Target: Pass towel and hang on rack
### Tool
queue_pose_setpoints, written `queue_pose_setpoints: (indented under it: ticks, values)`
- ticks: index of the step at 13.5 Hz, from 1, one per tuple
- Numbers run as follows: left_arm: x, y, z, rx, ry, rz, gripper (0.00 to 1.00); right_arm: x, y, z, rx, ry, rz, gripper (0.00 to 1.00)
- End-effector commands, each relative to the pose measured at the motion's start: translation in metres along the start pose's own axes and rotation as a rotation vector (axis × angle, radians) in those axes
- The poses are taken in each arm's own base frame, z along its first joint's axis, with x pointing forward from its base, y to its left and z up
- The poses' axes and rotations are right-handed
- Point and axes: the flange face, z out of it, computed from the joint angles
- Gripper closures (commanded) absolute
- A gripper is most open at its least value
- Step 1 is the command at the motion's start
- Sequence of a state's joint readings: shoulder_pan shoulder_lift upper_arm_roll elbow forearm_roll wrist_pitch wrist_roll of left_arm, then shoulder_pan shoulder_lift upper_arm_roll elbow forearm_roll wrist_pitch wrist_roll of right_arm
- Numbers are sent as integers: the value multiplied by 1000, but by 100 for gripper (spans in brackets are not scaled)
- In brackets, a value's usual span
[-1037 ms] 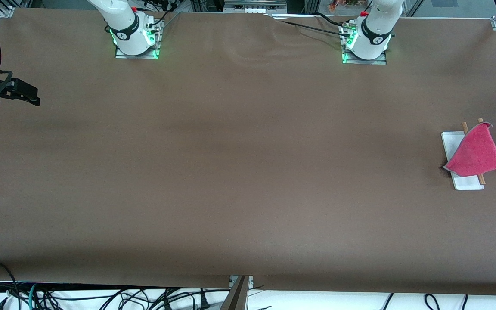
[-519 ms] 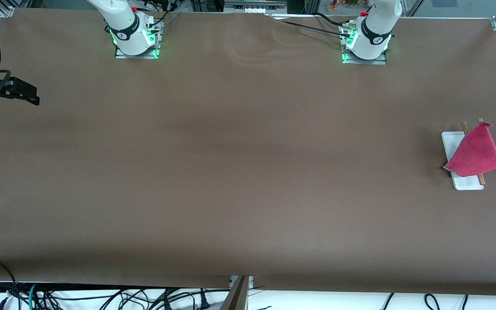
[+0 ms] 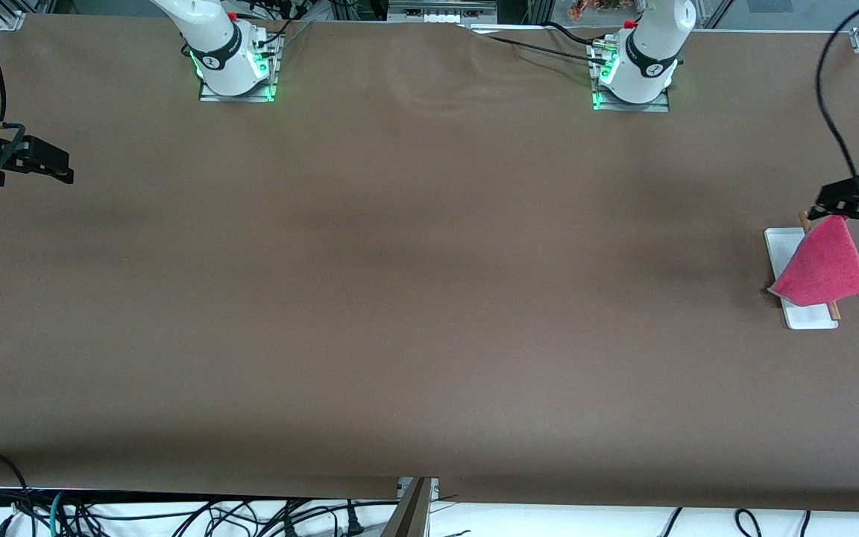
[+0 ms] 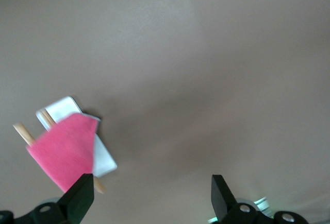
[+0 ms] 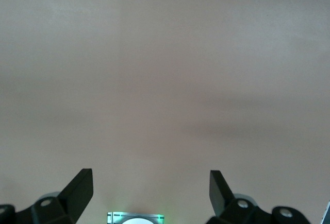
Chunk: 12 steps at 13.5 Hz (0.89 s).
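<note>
At the right edge of the front view, the left pincer [image 3: 843, 201] hangs over the upper end of the rack [image 3: 787, 253] — jaws spread wide, gripping nothing. The towel [image 3: 825, 262] already drapes across the rack's two wooden rods, pink face up, one corner drooping toward the white base. At the upper left edge of that view the right pincer [image 3: 42, 165] waits over bare counter [image 3: 414, 298], also released and empty. My worry: the left pincer is high above the cloth — a careless dip could snag the towel's tip, drag it off the rods, or nudge the light rack over.
</note>
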<state>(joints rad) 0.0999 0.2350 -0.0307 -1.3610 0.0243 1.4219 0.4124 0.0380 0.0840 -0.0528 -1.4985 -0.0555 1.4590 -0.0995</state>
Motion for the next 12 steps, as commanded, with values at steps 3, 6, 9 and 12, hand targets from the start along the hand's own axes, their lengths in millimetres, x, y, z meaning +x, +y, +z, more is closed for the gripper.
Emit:
queue_pose_setpoints:
  ticks: [3,6,9,12]
  values:
    - [-17,100,-8,44,65,-285,0,0,-2,-4,12,8,-4,0]
    - [-34,104,6,30,181,-324,0,0,-3,-4,12,8,-5,0]
    - [-33,108,7,50,174,-317,0,0,-3,-4,12,8,-4,0]
    - [-33,107,8,49,173,-317,0,0,-2,-4,12,7,-7,0]
